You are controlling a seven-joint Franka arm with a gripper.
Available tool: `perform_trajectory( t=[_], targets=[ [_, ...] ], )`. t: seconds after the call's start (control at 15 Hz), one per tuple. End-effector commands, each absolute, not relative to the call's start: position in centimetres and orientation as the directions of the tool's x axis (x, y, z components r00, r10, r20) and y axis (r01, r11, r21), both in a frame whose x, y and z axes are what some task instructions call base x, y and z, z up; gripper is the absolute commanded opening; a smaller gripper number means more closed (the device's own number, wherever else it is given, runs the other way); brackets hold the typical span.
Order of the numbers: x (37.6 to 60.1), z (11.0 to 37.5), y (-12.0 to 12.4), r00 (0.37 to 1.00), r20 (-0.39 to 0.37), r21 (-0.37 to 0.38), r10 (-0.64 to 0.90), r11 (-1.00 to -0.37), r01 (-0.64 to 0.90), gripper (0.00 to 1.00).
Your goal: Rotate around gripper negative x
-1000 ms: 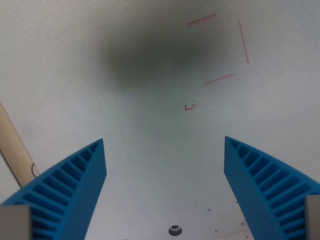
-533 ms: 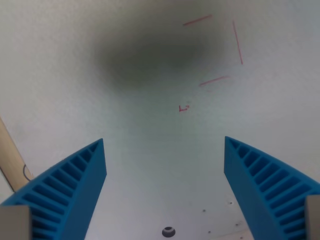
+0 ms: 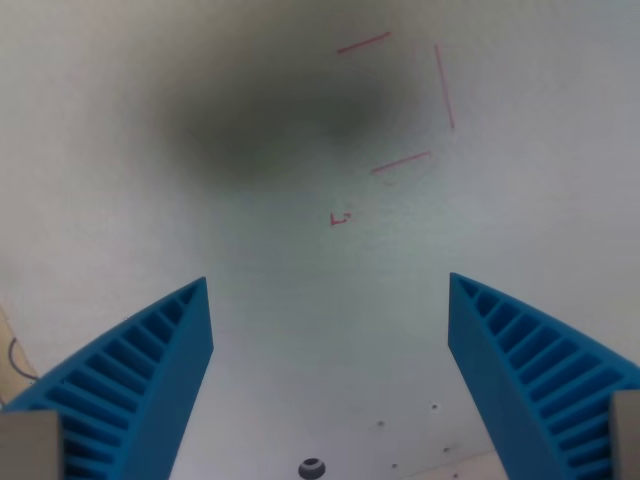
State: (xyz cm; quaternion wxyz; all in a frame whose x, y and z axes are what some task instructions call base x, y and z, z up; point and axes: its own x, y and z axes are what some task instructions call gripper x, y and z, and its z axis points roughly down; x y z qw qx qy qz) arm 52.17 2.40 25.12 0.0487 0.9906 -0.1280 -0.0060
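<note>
**Plastic fingers over a matt white top**

Blue ribbed plastic on the gripper (image 3: 328,285) fingers (image 3: 150,370), matt, moulded in open slats. Below, a pale tabletop (image 3: 300,330), smooth and dull, faintly speckled, marked with thin red lines (image 3: 400,100). At the wrist view's left edge, a sliver of light wood (image 3: 8,345).

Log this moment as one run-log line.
gripper: open, empty | surface: white table | marks: red lines upper right of wrist view | shadow: dark, above centre | hole: bottom edge
</note>
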Motion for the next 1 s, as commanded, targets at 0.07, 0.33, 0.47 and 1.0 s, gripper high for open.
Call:
perform_trajectory(
  t=[0.07,0.33,0.47,1.0],
  targets=[
    [52.49,25.53,2.79,0.961,-0.007,0.31,-0.275,-0.915,-0.259,1.0],
    [52.49,25.53,2.79,0.961,-0.007,0.354,-0.275,-0.9,-0.255,1.0],
    [52.49,25.53,2.79,0.961,-0.007,0.375,-0.275,-0.892,-0.252,1.0],
    [52.49,25.53,2.79,0.961,-0.007,0.46,-0.275,-0.855,-0.241,1.0]
  ],
)
